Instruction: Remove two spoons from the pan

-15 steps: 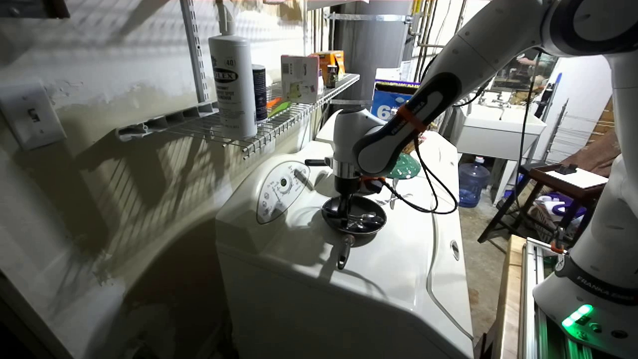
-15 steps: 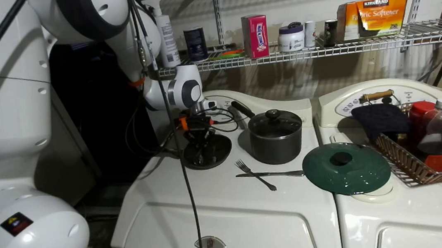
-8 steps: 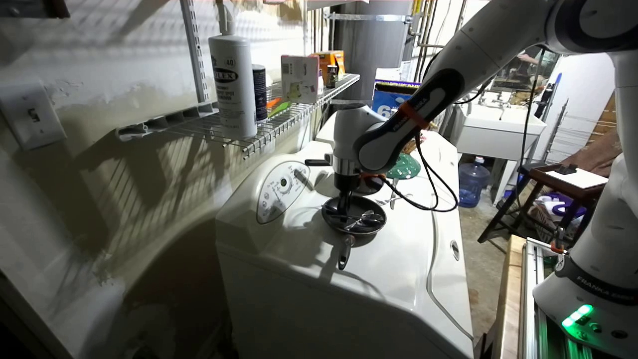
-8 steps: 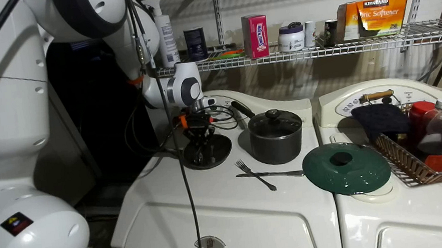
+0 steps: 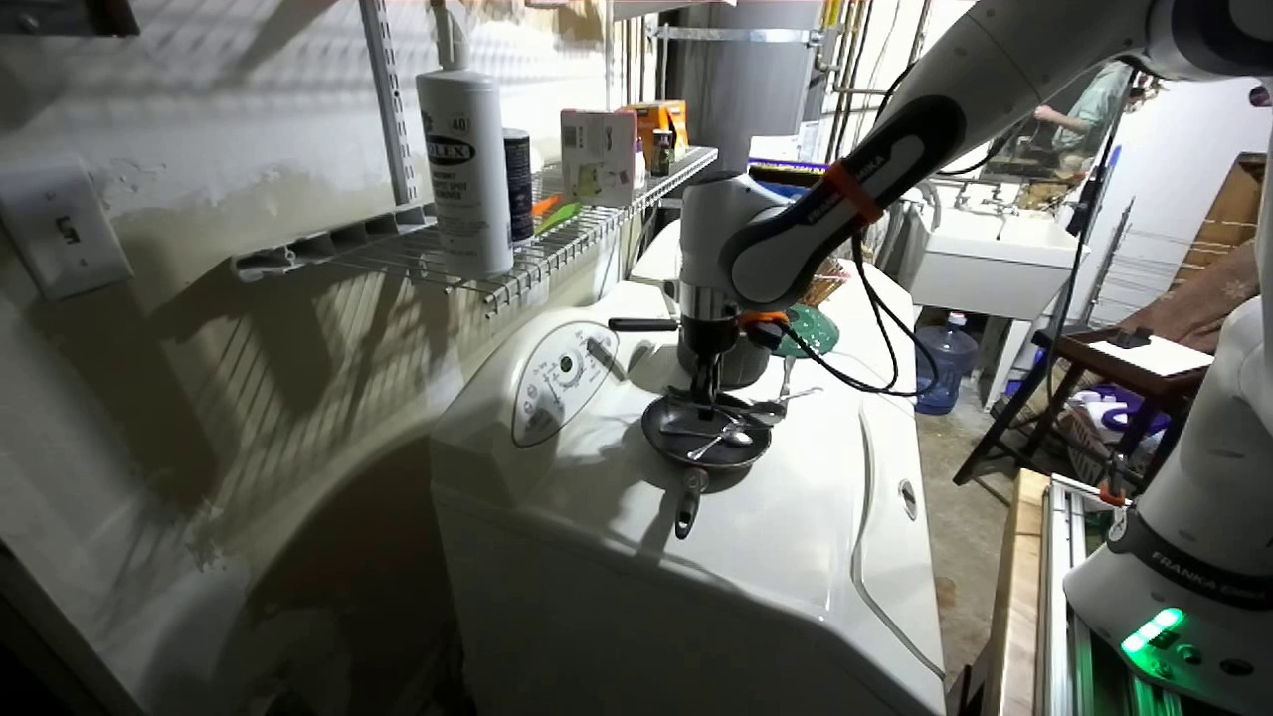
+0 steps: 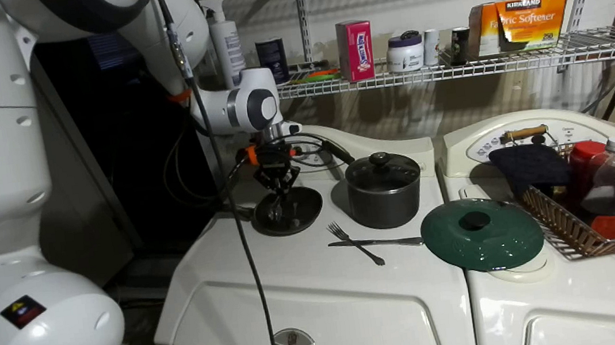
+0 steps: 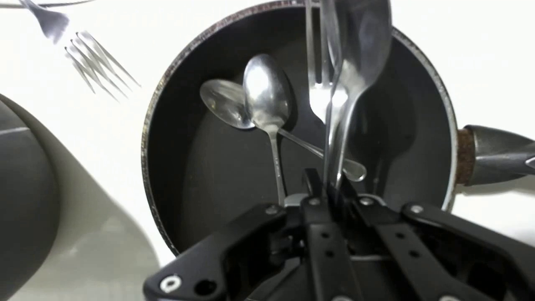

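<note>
The black pan (image 7: 217,188) sits on the white appliance top and shows in both exterior views (image 5: 731,464) (image 6: 311,201). Two small silvery spoons lie crossed in it: the upper spoon (image 7: 265,90) rests over the lower spoon (image 7: 225,102). In an exterior view a spoon bowl (image 5: 736,437) shows in the pan. My gripper (image 7: 328,184) is shut on the handles of a fork (image 7: 321,98) and a larger spoon (image 7: 372,37), held together above the pan. The handle ends are hidden between the fingers. The gripper also shows over the pan in an exterior view (image 6: 282,190).
A lidded pot (image 6: 385,201) stands close beside the pan. A fork (image 6: 357,245) and a knife (image 6: 396,240) lie crossed in front of it. A green lid (image 6: 483,239) and a basket (image 6: 569,235) are farther along. A wire shelf (image 6: 321,87) hangs behind.
The gripper has risen from inside the pan to above it, lifting the fork and larger spoon. The two small spoons stay in the pan and show more clearly.
</note>
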{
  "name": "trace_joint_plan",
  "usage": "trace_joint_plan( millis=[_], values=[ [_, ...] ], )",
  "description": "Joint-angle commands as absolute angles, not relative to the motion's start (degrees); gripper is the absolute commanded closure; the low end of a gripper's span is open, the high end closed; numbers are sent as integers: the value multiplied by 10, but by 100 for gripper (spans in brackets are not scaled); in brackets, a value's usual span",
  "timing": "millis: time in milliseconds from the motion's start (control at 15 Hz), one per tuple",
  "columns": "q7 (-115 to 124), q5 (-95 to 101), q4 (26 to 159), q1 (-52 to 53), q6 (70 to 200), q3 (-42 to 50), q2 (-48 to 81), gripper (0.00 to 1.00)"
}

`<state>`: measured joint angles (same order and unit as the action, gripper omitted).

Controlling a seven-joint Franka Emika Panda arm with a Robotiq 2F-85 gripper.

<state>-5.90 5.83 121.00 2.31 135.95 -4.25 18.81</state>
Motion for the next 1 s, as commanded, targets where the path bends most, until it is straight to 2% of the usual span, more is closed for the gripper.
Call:
trace_joint_plan(
  millis=[0, 400, 933],
  values=[
    [-61, 71, 1245, 17, 1308, -22, 131, 96],
    [-32, 156, 1250, 12, 1226, 21, 115, 97],
    [20, 260, 1243, 0, 1264, 56, 151, 97]
  ],
)
